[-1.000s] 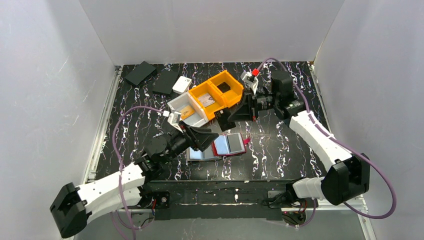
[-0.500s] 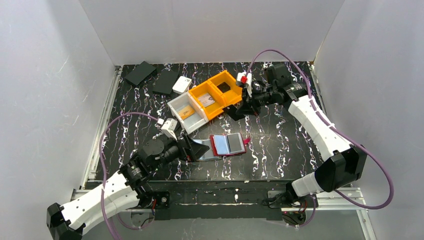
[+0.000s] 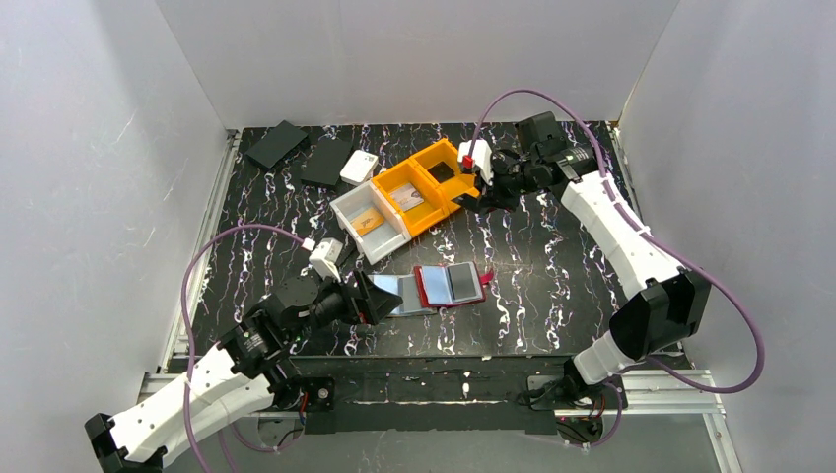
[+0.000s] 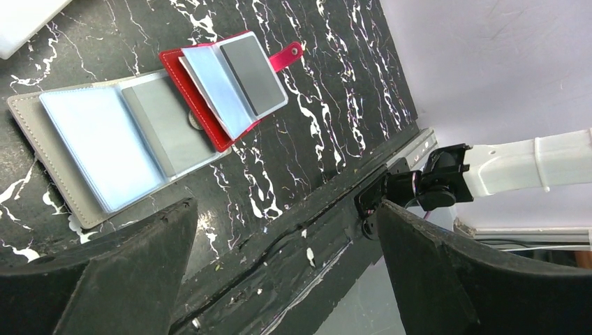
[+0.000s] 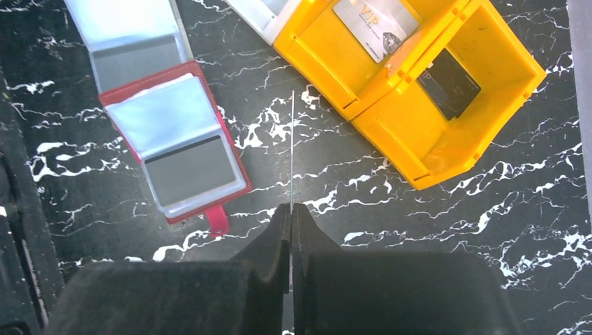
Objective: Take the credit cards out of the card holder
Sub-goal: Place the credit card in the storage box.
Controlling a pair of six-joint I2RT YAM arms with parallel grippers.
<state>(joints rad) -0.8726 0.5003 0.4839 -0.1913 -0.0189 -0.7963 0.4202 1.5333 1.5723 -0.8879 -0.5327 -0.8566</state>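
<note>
Two card holders lie open side by side on the black marbled table: a red card holder (image 3: 451, 284) (image 4: 169, 64) (image 5: 209, 185) and a grey card holder (image 3: 398, 295) (image 4: 28, 129). A grey credit card (image 4: 255, 67) (image 5: 188, 169) shows in the red one's clear sleeve. My left gripper (image 3: 380, 299) (image 4: 285, 204) stands open and holds nothing, just near-left of the grey holder. Beside the yellow bin (image 3: 434, 182) (image 5: 426, 150), my right gripper (image 3: 480, 194) (image 5: 291, 209) is shut on a thin credit card (image 5: 291, 139) seen edge-on.
The yellow bin holds a pale VIP card (image 5: 375, 24) and a black card (image 5: 452, 82). A white bin (image 3: 347, 209) next to it holds an orange card (image 3: 370, 222). Two black boxes (image 3: 276, 143) (image 3: 327, 161) and a small white box (image 3: 359, 166) sit at the back left.
My left gripper has drawn back toward the near left, away from the holders. The right arm has carried its card farther back, to the yellow bin's right side.
</note>
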